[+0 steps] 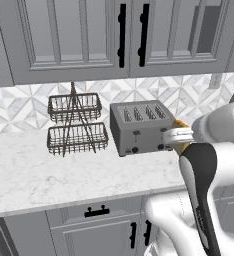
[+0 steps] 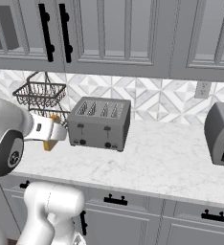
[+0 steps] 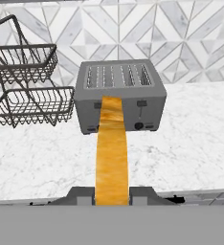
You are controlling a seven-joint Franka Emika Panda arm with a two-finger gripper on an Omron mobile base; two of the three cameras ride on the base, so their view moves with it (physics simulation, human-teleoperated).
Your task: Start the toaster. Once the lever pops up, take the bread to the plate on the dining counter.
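- Left base view: we see the toaster [image 1: 141, 127] on the marble worktop [image 1: 64, 170], just right of the wire basket rack [image 1: 76, 125]. Our gripper [image 1: 181, 139] hangs off the toaster's front right corner, with a sliver of golden-brown bread [image 1: 181, 146] poking out under the white hand. Our own forearm covers the worktop to the right, so we cannot tell how the bread sits between the fingers here.
- Right base view: the toaster [image 2: 99, 123] stands between the rack [image 2: 39, 98] and a grey appliance [image 2: 221, 134] cut off at the right edge. The gripper [image 2: 54, 134] is in front of the toaster and to its left, clear of it, with a corner of the bread [image 2: 49, 142] showing below. Neither plate nor dining counter appears in these pictures.
- Hand view: the bread [image 3: 111, 153] runs edge-on up the middle, pinched between the two fingertips [image 3: 80, 195]; the jaws are pressed on the slice. Beyond it are the toaster [image 3: 119, 95], its slots and its two black levers [image 3: 141, 103]; the left lever is partly hidden behind the slice.
- We judge the carry step is in hand: we should keep the pinch firm and turn the base smoothly toward the dining counter, holding the slice clear of the toaster and rack.
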